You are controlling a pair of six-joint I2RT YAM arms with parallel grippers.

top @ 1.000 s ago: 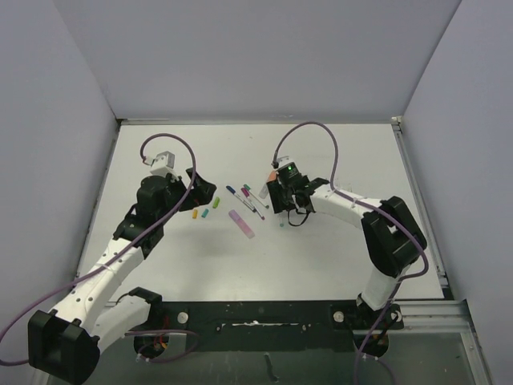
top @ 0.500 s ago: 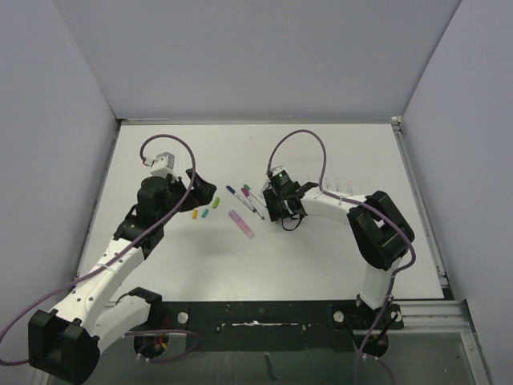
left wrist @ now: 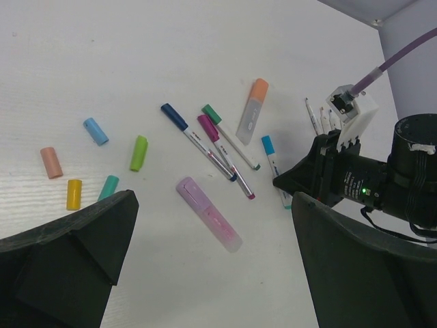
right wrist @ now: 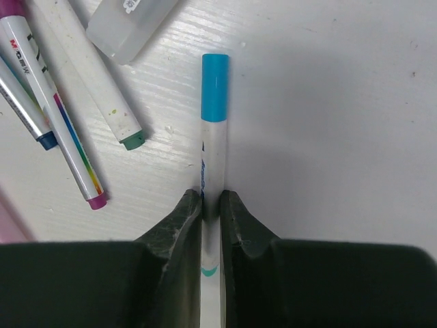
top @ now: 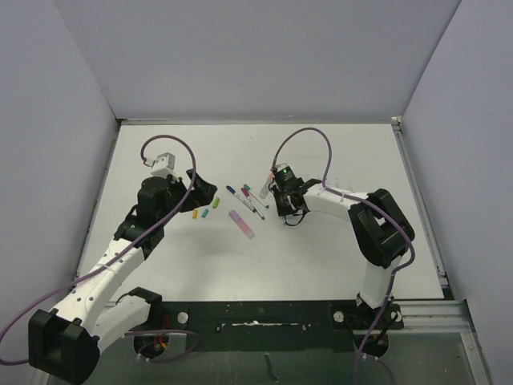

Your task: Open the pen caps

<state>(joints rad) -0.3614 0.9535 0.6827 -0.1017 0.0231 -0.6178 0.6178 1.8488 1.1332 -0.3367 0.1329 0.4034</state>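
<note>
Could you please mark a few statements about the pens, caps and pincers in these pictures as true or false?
1. The right pincer is shut on a blue-capped pen. True.
2. That pen's blue cap is already off. False: it sits on the pen's end.
3. The left pincer holds a cap. False: it is open and empty.
4. The yellow cap lies beside the teal cap. True.
5. The pink highlighter stands upright. False: it lies flat.

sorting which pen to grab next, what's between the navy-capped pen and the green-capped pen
The magenta-capped pen lies between the navy-capped pen and green-capped pen, clearest in the left wrist view.
</note>
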